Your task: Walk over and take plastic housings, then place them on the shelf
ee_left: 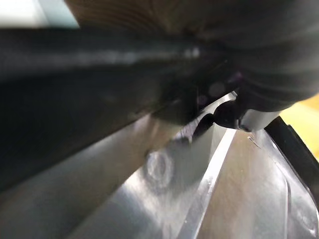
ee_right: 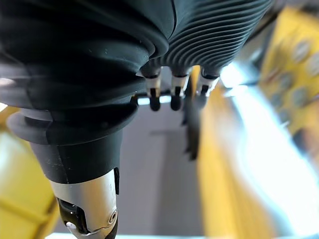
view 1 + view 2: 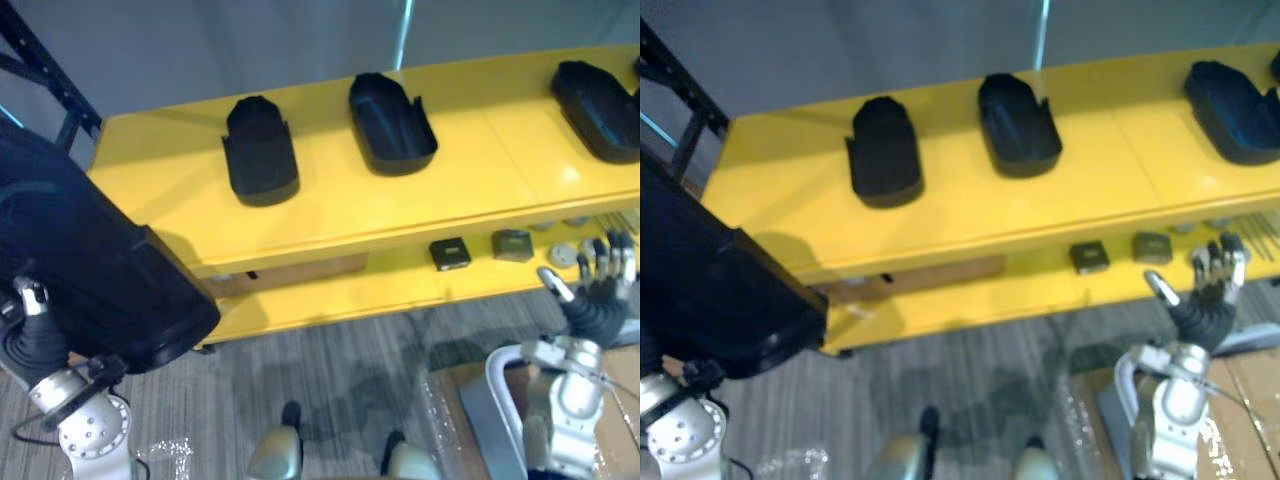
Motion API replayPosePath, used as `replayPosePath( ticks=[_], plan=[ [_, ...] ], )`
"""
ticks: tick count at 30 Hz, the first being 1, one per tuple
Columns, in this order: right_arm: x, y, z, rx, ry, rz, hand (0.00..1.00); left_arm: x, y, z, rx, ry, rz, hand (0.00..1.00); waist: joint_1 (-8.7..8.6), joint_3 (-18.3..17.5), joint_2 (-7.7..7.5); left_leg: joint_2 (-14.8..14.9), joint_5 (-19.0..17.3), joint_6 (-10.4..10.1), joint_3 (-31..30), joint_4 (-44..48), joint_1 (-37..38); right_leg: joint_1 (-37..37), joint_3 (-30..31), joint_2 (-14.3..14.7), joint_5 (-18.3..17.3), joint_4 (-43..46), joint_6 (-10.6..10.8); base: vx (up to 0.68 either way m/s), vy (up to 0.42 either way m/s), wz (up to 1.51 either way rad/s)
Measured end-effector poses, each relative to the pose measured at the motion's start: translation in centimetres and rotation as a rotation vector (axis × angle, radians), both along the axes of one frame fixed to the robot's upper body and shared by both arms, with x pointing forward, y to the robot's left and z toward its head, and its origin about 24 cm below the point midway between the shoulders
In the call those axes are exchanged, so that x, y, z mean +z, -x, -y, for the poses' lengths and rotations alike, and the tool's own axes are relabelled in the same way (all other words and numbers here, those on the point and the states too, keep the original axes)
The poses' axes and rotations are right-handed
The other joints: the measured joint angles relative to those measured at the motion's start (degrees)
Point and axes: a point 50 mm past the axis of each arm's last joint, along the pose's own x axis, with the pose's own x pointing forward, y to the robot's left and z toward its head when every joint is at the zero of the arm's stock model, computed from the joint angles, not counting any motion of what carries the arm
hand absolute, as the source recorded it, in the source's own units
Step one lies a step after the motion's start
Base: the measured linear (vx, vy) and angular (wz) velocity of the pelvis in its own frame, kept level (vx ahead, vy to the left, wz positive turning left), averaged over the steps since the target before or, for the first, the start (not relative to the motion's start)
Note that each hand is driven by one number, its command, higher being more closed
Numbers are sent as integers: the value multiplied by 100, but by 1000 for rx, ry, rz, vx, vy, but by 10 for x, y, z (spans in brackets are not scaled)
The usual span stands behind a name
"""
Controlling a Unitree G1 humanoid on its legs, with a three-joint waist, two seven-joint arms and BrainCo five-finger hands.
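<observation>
**Robot stands at yellow shelf with a housing at its left arm**

A yellow shelf [image 3: 480, 180] runs across the scene above a grey carpeted floor [image 3: 330, 370]. At the near left corner of the shelf, a large black housing [image 3: 90, 270] hangs over the floor, right above the robot's left hand [image 3: 38, 335]. The left hand is gripping the housing.

Three more black plastic housings lie apart in a row on the shelf's top board, open sides up: the left housing [image 3: 260, 150], the middle housing [image 3: 392, 125] and the right housing [image 3: 600, 110], which is cut by the picture's edge.

The right hand [image 3: 598, 285] is raised in front of the shelf's lower tier [image 3: 330, 295], fingers straight and spread, grasping nothing. Just beside it on that tier sit two dark blocks [image 3: 450, 253], with small round parts [image 3: 563, 255] nearer the hand.
</observation>
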Motion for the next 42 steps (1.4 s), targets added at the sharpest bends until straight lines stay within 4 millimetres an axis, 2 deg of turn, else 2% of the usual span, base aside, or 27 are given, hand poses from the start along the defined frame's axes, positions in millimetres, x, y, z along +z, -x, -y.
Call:
replayPosePath(
  ticks=[2,3,5,7,8,10,13,16,18,21,26,30,34,38,40,42],
  plan=[
    [-4,3,0,17,8,-30,0,13,-3,-17,18,-93,-76,100,-46,-3,0,14,-12,14,169,-1,69,19,124,4,57,-92,42,13,44,-29],
    [-10,3,0,24,7,-59,0,20,-11,-29,13,-144,-145,100,-72,-21,19,24,-25,32,244,3,94,28,193,15,107,-156,46,3,42,-30],
    [-21,1,1,56,8,-120,0,33,-34,-50,0,-189,-233,100,-97,-40,44,26,-30,41,311,13,102,26,265,18,180,-212,59,-14,39,-23],
    [-37,-2,-2,117,7,-215,0,47,-69,-77,8,-203,-366,100,-98,-69,44,54,-50,67,496,14,131,23,428,43,281,-336,78,-40,47,-31],
    [-40,-2,-4,128,5,-233,0,49,-75,-82,5,-194,-398,100,-99,-73,37,56,-63,80,546,12,155,23,464,42,292,-354,93,-28,35,-36],
    [-53,-1,-8,156,-9,-297,0,54,-95,-98,5,-171,-524,100,-226,-115,-8,59,-125,127,706,27,209,22,601,42,311,-378,122,-5,24,-26],
    [-73,9,-5,146,-33,-403,0,70,-118,-102,-18,-180,-629,100,-274,-166,-78,81,-155,93,867,124,241,19,743,56,322,-407,132,24,21,-21],
    [-89,18,-1,101,-66,-488,0,83,-131,-103,-27,-185,-714,100,-444,-179,-100,75,-158,91,914,196,211,10,766,55,327,-416,128,18,4,-4],
    [-97,23,-1,89,-84,-520,0,87,-136,-103,-30,-162,-734,100,-495,-180,-101,107,-158,90,1052,229,196,-10,801,66,330,-416,123,1,0,-3],
    [-103,23,-6,107,-92,-547,0,90,-140,-108,-4,-126,-786,100,-526,-178,-105,196,-189,45,1164,280,167,-100,948,189,413,-447,43,-17,-14,-24],
    [-111,29,-4,77,-105,-584,0,89,-141,-116,77,-92,-868,100,-554,-169,-137,310,-258,28,1189,487,-45,-262,1049,281,435,-440,58,-42,-23,-8],
    [-120,34,-9,74,-125,-623,0,82,-130,-132,195,-2,-929,100,-537,-130,-156,397,-375,35,1173,748,-150,-265,1065,345,444,-388,60,-14,-1,-2],
    [-123,33,-16,94,-133,-632,0,82,-118,-145,281,56,-959,100,-518,55,-173,494,-544,66,1137,1099,-313,-276,1062,398,441,-324,62,-55,22,0],
    [-125,32,-21,115,-138,-638,0,76,-110,-153,328,115,-979,100,-478,179,-223,540,-618,98,1117,1281,-431,-343,1065,408,435,-245,68,-41,21,1],
    [-125,29,-22,116,-148,-630,0,78,-106,-156,333,137,-947,100,-430,375,-238,561,-663,105,1083,1449,-535,-397,1056,429,428,-162,77,-33,20,3],
    [-126,31,-23,116,-154,-635,0,79,-106,-156,334,135,-944,100,-406,415,-258,582,-706,111,1036,1574,-657,-470,1032,444,406,-107,82,-35,22,5]
  ],
)
